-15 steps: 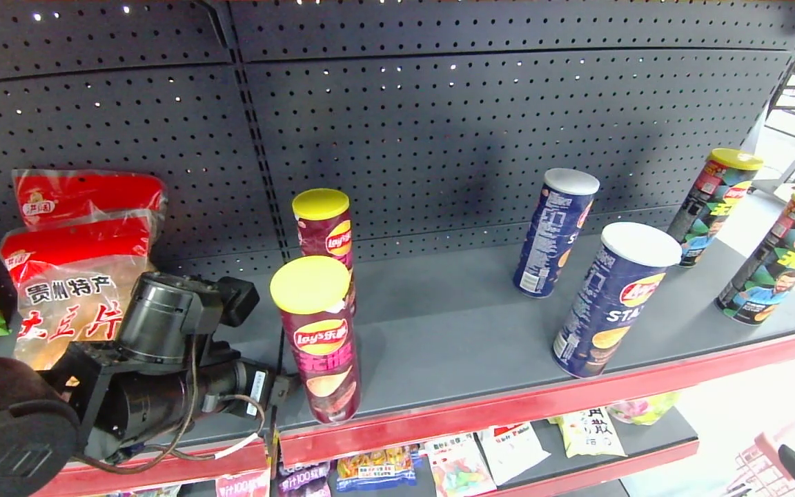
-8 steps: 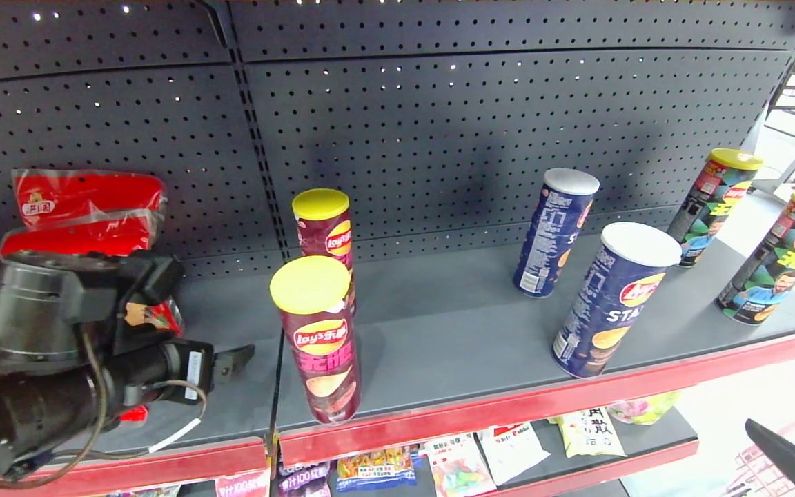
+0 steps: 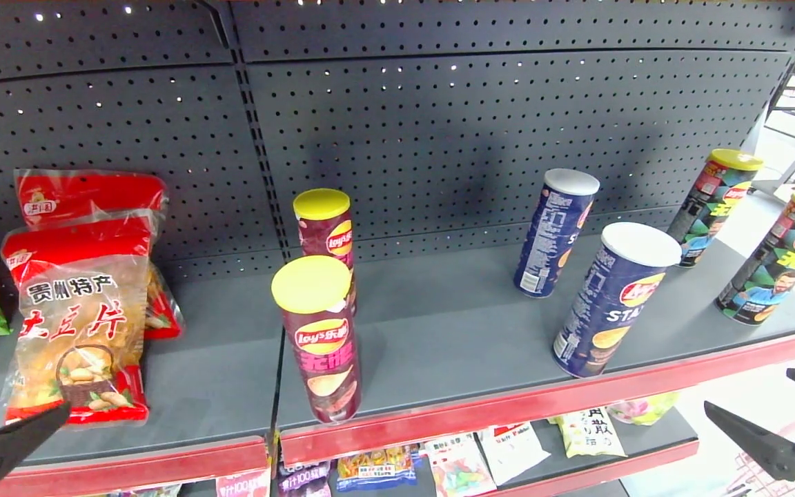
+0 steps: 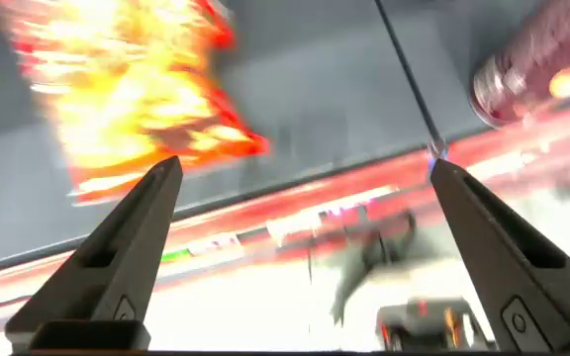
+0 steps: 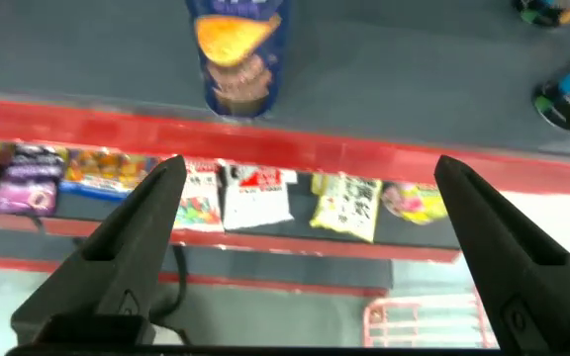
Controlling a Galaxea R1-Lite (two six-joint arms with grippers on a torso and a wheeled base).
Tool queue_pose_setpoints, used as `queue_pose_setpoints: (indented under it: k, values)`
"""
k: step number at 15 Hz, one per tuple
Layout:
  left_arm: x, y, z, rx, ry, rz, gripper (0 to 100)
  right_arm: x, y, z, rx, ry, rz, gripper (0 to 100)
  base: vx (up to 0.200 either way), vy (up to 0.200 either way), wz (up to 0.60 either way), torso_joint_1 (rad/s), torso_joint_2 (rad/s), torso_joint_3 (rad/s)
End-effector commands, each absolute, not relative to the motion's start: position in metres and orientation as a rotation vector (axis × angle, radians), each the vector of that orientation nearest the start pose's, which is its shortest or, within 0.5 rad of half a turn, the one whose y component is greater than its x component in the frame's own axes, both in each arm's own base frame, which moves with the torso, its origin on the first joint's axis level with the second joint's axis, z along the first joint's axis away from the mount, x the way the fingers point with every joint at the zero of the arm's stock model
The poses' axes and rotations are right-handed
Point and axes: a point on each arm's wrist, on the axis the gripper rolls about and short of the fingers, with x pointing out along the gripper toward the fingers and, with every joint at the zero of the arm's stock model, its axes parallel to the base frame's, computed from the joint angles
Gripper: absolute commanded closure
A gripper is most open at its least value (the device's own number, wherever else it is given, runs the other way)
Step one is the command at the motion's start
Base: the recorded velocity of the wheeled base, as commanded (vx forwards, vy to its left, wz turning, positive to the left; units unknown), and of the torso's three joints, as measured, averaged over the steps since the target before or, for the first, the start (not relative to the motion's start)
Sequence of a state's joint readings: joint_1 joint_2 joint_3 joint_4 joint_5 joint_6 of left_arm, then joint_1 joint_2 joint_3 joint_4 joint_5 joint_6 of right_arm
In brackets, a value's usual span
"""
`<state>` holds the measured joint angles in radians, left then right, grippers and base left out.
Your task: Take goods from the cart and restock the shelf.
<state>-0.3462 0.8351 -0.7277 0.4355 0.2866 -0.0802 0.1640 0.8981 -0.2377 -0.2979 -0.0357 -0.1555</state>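
My left gripper has pulled back off the shelf, its jaws wide open and empty. The red bag now stands uncovered at the left. On the grey board stand purple cans, then blue cans. My right gripper has come further into view low on the right, open too.

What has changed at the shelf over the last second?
The left gripper, open, drew back off the grey metal shelf leftward, uncovering the red-and-clear plastic snack bag. The right gripper, open, moved further into view at lower right. The bag and the front maroon chip can stayed put.
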Motion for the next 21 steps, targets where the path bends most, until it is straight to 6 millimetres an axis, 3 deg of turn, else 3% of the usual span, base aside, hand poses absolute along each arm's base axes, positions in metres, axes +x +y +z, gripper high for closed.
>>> queue_pose_setpoints:
  k: [1,5,9,14,21]
  values:
    - [0.049,-0.009,0.233,0.065,0.436,-0.011,0,0.091,0.011,0.148,-0.203,0.364,0.112,0,0.0,0.0,0.0,0.0,0.0,0.0]
    - [0.045,-0.008,0.233,0.085,0.42,-0.013,0,0.086,0.007,0.146,-0.244,0.352,0.071,0,0.0,0.0,0.0,0.0,0.0,0.0]
    - [0.029,-0.003,0.221,0.096,0.395,-0.014,0,0.077,0.006,0.14,-0.261,0.341,0.071,0,-0.2,0.0,0.0,0.006,0.0,-0.001]
    - [0.022,0.0,0.215,0.127,0.339,-0.026,0,0.068,0.005,0.135,-0.265,0.322,0.07,0,0.0,0.0,0.0,0.0,0.0,0.0]
    - [0.023,0.0,0.209,0.135,0.31,-0.021,0,0.062,0.004,0.135,-0.286,0.296,0.069,0,0.0,-0.2,0.0,0.009,0.0,0.002]
